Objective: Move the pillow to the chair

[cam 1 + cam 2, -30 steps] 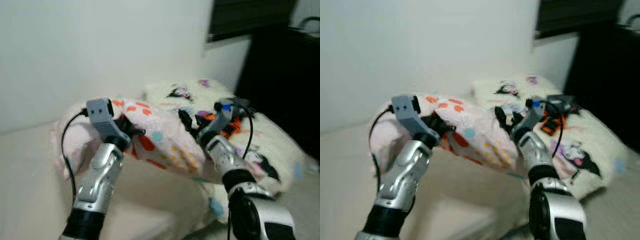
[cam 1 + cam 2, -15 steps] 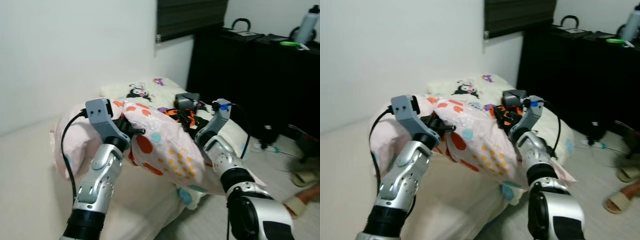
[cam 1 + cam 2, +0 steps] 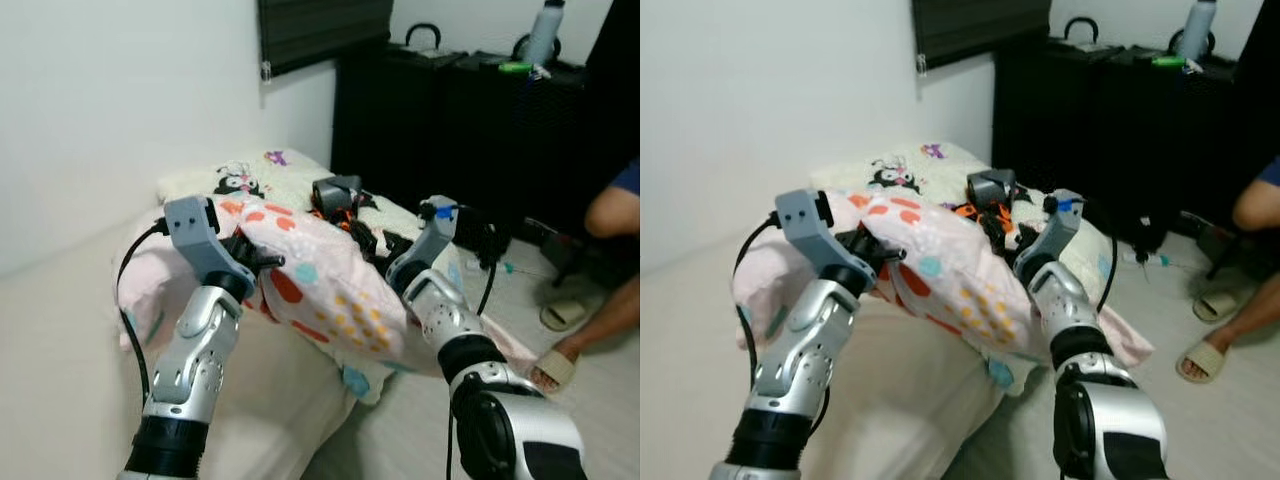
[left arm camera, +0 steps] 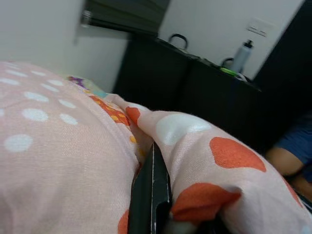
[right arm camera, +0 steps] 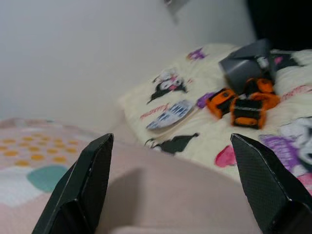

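Note:
The pink pillow with orange, yellow and teal dots hangs in front of me, above the edge of the bed. My left gripper is shut on a fold of the fabric at the pillow's left end; in the left wrist view the gripper pinches the cloth. My right gripper is at the pillow's right side. In the right wrist view the gripper is open, its fingers spread wide over the pink cloth.
Behind the pillow lies a cream cartoon-print blanket with grey and orange gadgets on it. A black cabinet with a bottle stands at the back right. A person's bare leg shows at right, near a sandal.
The camera has swung right, bringing the cabinet, the floor and a person into view. Both arms keep the same hold on the pillow.

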Robot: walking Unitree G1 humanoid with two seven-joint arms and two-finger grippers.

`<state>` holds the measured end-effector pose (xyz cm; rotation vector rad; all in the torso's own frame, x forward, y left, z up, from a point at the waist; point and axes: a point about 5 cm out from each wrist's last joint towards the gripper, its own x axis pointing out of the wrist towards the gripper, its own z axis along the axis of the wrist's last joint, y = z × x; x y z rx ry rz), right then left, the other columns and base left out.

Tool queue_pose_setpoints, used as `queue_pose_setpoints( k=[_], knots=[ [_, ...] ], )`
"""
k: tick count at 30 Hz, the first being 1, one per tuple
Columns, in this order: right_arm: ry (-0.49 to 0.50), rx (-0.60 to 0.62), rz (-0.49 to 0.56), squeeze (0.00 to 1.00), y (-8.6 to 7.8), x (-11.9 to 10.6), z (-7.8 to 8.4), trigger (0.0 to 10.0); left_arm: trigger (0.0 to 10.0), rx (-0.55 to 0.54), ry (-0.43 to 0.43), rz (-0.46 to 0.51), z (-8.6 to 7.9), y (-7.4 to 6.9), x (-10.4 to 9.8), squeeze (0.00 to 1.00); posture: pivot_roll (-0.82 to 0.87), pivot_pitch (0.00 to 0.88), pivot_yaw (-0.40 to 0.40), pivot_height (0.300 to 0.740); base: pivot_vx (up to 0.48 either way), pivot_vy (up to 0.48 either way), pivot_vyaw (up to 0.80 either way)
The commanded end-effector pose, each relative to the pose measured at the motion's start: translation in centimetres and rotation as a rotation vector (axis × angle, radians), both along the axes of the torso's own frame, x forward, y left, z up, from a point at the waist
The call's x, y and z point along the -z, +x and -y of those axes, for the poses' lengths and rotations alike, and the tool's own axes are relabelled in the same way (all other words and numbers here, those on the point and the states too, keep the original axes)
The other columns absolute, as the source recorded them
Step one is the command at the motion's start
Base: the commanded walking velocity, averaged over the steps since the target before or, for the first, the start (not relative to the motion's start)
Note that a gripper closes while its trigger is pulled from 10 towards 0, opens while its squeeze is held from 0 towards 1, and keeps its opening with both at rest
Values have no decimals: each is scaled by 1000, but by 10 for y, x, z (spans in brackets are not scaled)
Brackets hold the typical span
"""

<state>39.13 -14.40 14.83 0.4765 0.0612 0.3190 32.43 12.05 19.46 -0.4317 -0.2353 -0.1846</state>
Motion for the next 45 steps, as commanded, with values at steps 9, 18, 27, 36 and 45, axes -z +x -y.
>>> queue_pose_setpoints(
  k=[9, 18, 27, 36, 45],
  knots=[
    [-5, -10, -10, 0, 0, 1, -3, 10000, 10000, -10, -20, 98, -6, 0, -23, 0, -123, 0, -4, 720, 0, 0, -655],
    [-3, -13, -10, 0, 0, 1, -4, 10000, 10000, -16, -17, 102, -9, 0, -24, 0, -126, 0, -2, 720, 0, 0, -652],
    [-6, -11, -11, 0, 0, 1, -3, 10000, 10000, -14, -16, 100, -8, 1, -23, 0, -130, 0, -2, 720, 0, 0, -653],
    [-10, -11, -12, 0, 0, 1, -2, 10000, 10000, -9, -13, 96, -5, 2, -22, 0, -132, 0, -3, 720, 0, 0, -654],
    [-16, -17, -13, 0, 0, 1, -4, 10000, 10000, -1, -1, 100, -3, 4, -23, 0, -133, 0, -3, 720, 0, 0, -655]
  ],
)
